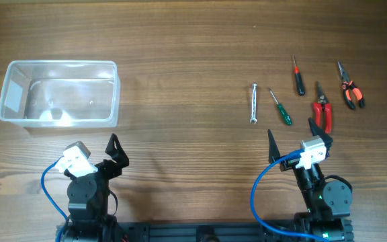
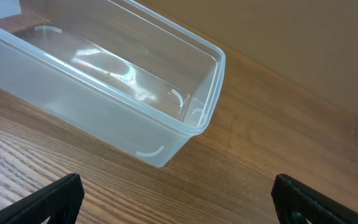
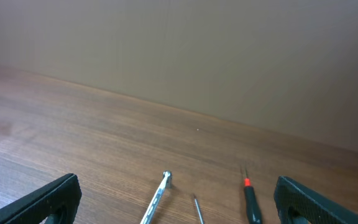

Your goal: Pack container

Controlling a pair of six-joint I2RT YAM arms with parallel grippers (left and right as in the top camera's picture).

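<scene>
container (image 1: 113, 94) empty on bench (image 1: 193, 54), left side, just ahead of L gripper (image 2: 179, 199); prob light, thin-walled, slick, flexy, so pinch near short-wall rim; L gripper & R gripper (image 3: 179, 196) both wide open, holding nothing.

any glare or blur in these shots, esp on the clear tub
overhead: sharp, even light, one white glare patch inside the container; left wrist: streaky white reflections across its floor, wood grain crisp; right wrist: no glare, flat light, wrench cut off by the bottom edge
</scene>
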